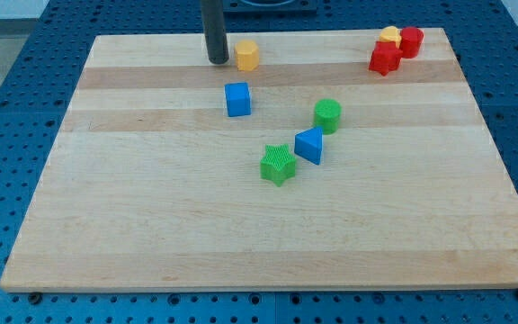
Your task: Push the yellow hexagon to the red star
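The yellow hexagon [247,55] sits near the view's top edge of the wooden board, left of centre. My tip [218,60] rests on the board just to the left of it, a small gap apart. The red star [384,58] lies at the view's top right, touching a red cylinder-like block [411,41] and a second yellow block [388,35] behind it.
A blue cube [237,99] lies just below the yellow hexagon. A green cylinder [327,115], a blue triangular block [309,145] and a green star [278,165] cluster near the board's middle. The board's edge [268,37] runs close behind the hexagon.
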Tool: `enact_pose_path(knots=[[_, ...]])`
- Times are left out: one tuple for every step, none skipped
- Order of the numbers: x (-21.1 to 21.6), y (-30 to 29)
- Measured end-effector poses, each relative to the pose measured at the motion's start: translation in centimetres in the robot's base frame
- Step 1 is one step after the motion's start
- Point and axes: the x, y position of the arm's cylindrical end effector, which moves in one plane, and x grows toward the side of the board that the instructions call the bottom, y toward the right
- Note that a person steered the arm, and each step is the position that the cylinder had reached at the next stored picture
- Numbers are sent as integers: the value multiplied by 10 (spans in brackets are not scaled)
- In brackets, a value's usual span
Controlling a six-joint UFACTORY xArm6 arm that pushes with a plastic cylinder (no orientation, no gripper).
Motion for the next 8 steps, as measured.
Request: enact_pose_path(knots=[[9, 4], [19, 44], [20, 130], [27, 185], [29, 181], [30, 148], [30, 102], [30, 75]])
